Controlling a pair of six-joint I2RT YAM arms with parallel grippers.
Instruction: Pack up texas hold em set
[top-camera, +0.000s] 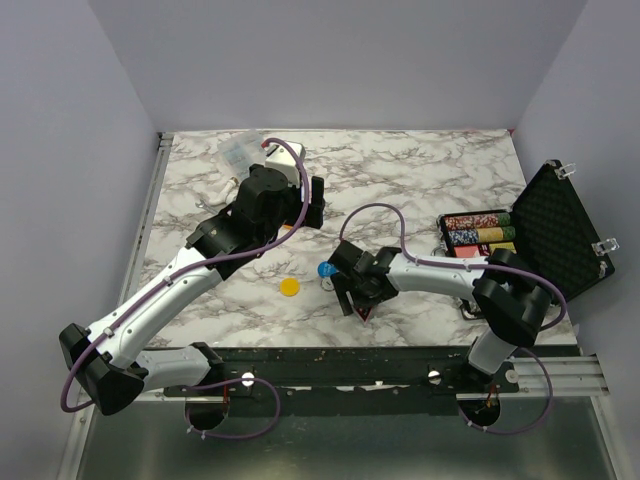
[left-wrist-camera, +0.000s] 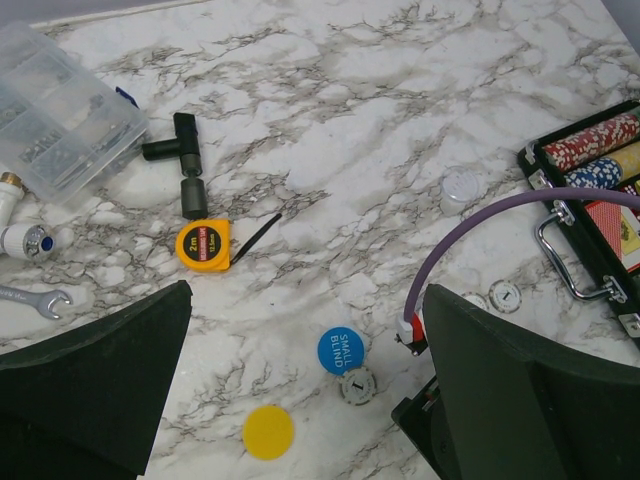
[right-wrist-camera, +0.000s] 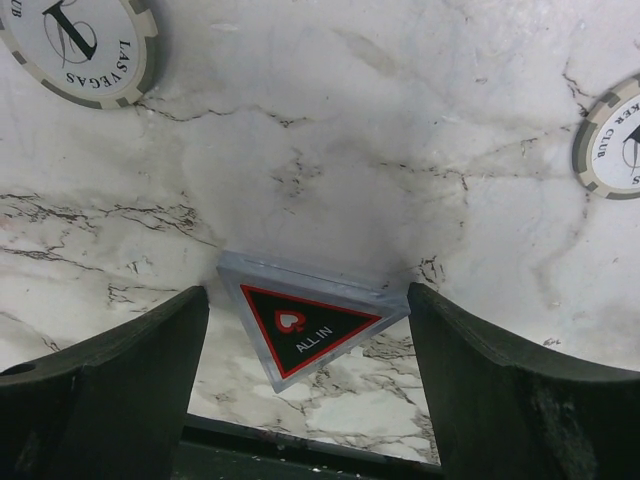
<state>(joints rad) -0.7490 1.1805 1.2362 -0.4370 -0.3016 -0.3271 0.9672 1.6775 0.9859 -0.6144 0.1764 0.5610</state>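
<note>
left pincer (left-wrist-camera: 305, 320) spread; right pincer (right-wrist-camera: 308, 305) spread, 1 triangle (right-wrist-camera: 300, 335) between | 1 blue disc (left-wrist-camera: 341, 350)

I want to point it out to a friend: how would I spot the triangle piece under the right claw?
Start at the open black case on the right and follow the right arm leftward to its gripper. Between its open fingers lies the triangle: black with a red border, reading ALL IN, the only three-cornered piece among round chips.
</note>
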